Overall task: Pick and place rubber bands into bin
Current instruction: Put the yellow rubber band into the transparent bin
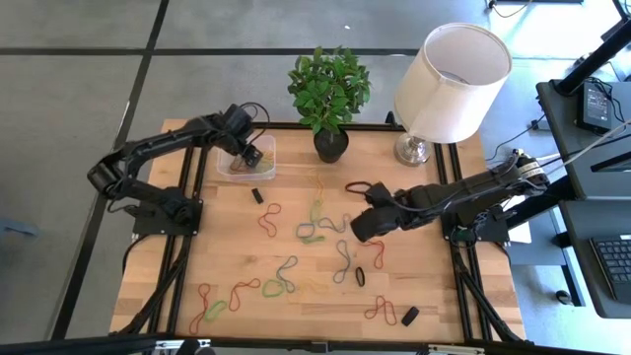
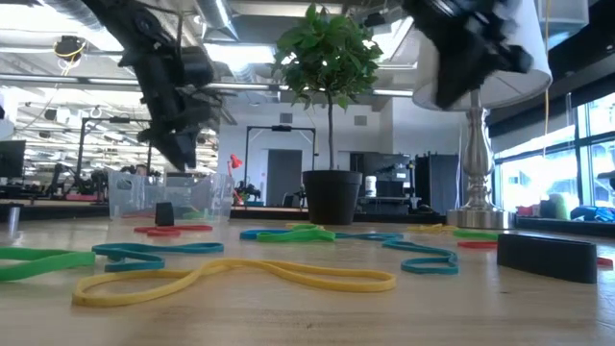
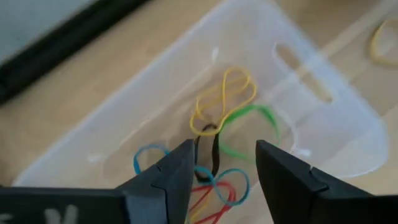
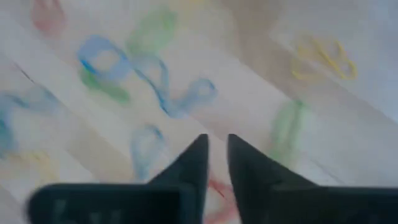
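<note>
Left gripper (image 3: 217, 171) hangs over the clear bin (image 1: 246, 161) at the table's far left, fingers spread, holding nothing. Its wrist view shows yellow, green, blue and red rubber bands (image 3: 224, 102) inside. Right gripper (image 1: 367, 225) hovers mid-table over loose bands (image 1: 314, 229), fingers nearly together, apparently gripping nothing.

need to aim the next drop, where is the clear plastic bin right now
In the high view the clear plastic bin sits at the table's far left, left of the black plant pot, with the open left gripper over it.
</note>
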`<state>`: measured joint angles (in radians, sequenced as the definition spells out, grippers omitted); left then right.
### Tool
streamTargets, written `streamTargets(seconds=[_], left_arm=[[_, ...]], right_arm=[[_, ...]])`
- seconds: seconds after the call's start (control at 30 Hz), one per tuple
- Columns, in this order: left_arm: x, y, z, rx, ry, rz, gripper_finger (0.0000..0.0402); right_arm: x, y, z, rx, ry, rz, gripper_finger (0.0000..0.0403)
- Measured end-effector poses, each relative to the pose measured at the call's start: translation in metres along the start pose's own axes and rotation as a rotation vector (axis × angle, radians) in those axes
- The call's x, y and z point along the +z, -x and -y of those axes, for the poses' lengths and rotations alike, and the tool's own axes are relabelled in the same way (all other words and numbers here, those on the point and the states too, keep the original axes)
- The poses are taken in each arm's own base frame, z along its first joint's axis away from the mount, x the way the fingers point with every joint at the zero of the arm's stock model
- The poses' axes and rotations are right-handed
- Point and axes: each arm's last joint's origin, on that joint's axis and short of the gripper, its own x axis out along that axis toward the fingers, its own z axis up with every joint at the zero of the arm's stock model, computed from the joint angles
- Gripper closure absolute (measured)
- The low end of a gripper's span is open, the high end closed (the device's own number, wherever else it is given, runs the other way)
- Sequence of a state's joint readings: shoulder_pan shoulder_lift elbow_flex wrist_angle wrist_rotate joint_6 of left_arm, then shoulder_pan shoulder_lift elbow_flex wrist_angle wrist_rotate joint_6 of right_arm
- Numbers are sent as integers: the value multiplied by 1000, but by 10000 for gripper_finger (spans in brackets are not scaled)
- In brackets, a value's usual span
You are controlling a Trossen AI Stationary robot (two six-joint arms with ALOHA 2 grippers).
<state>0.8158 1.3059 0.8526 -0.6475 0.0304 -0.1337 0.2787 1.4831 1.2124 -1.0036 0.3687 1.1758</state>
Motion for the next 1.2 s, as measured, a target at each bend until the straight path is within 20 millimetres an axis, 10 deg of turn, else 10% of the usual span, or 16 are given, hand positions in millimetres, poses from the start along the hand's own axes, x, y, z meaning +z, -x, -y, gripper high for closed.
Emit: streamTargets(seconds=[0.33,0.77,1.2], left_arm=[[8,48,34,-156,-153,179,279],[-26,91,160,-319,-576,265,305],[-74,50,273,-267,-985,143,296]], right_arm=[[-25,0,60,211,87,46,399],[-46,-27,144,551,187,110,401],[-34,-30,156,515,361,209,400]])
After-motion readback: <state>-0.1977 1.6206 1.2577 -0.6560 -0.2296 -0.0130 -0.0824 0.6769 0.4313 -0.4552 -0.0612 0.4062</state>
